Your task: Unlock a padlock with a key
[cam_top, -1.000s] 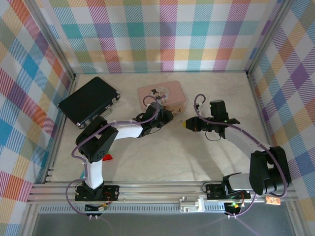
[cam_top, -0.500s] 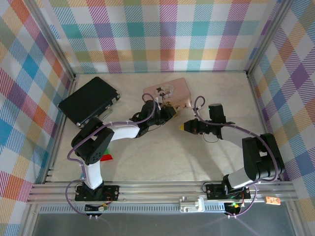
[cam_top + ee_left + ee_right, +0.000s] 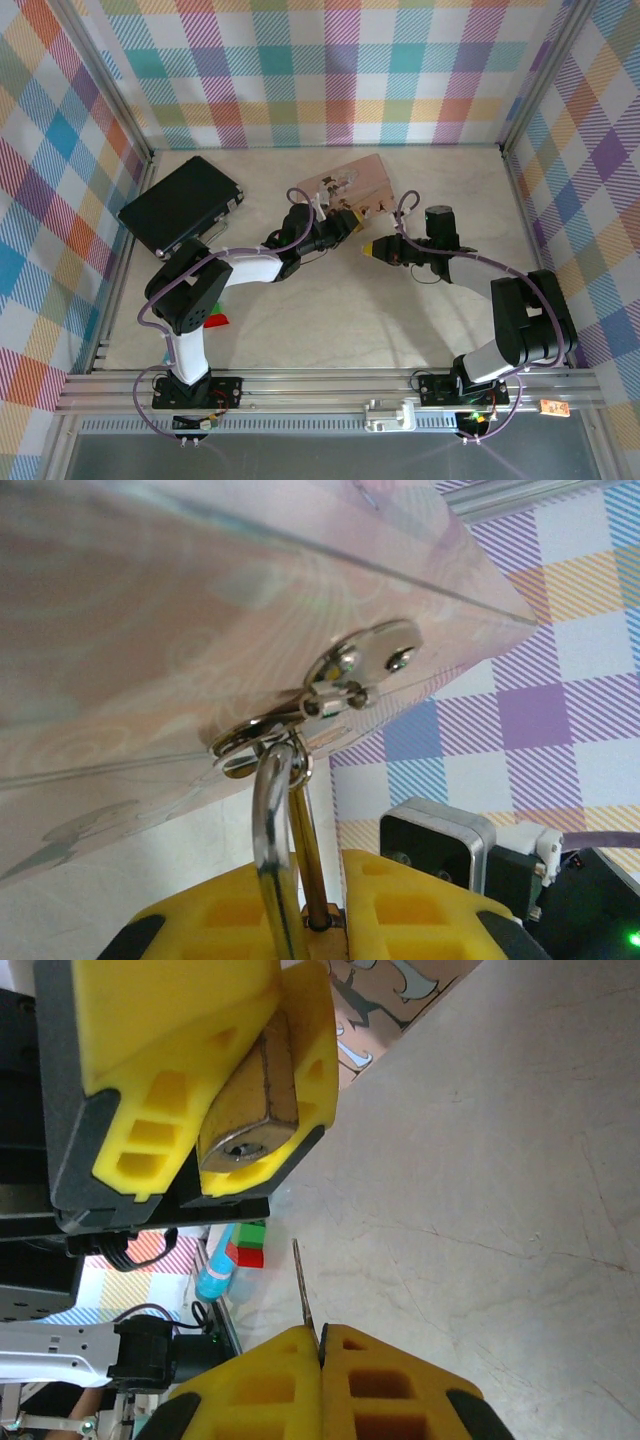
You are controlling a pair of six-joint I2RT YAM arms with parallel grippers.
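Your left gripper (image 3: 255, 1100), upper left of the right wrist view, clamps the padlock (image 3: 240, 1140); your right gripper (image 3: 322, 1345), bottom centre, pinches the key (image 3: 303, 1290) below it.

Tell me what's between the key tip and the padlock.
Only open space, in the right wrist view: the key points toward the padlock, which is clamped by the left end effector.

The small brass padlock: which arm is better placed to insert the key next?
Right. The right claw pinches the thin silver key, aimed roughly toward the keyhole of the brass padlock, which the left claw clamps.
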